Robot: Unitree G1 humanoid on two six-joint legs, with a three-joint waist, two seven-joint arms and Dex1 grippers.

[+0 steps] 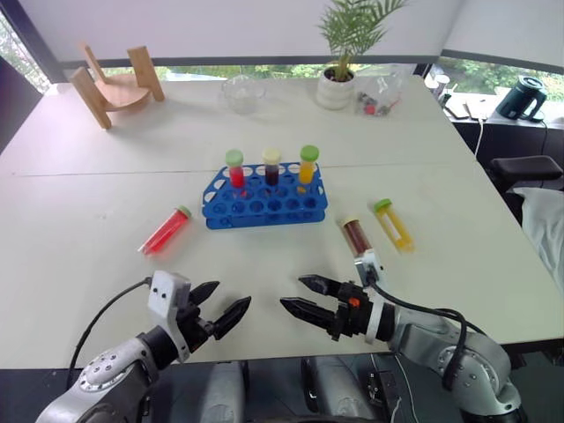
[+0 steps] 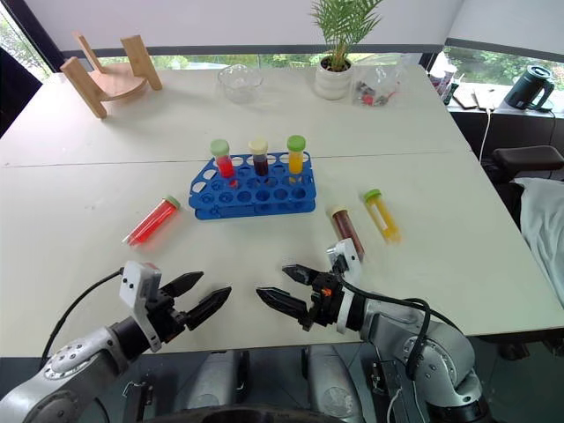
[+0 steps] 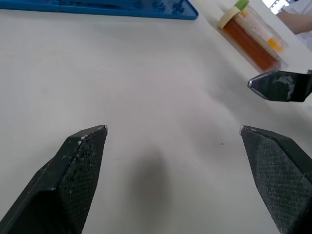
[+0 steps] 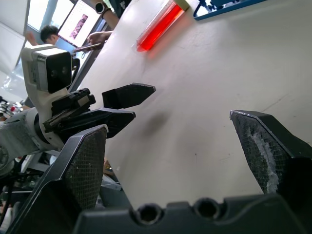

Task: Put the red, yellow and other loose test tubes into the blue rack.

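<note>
Ahead of my right gripper (image 1: pixel 301 295), jaws apart, empty: brown tube (image 1: pixel 357 235), yellow tube (image 1: pixel 393 224) flat on worktop (image 1: pixel 106 176). Red tube (image 1: pixel 165 230) beyond left gripper (image 1: pixel 226 304), also apart. Blue rack (image 1: pixel 264 204) between. I judge tubes light, stiff, slick, prone to roll; pinch mid-barrel.

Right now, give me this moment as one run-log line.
left gripper: open, empty | right gripper: open, empty | blue rack: three tubes standing | loose on table: red tube, brown tube, yellow tube
</note>
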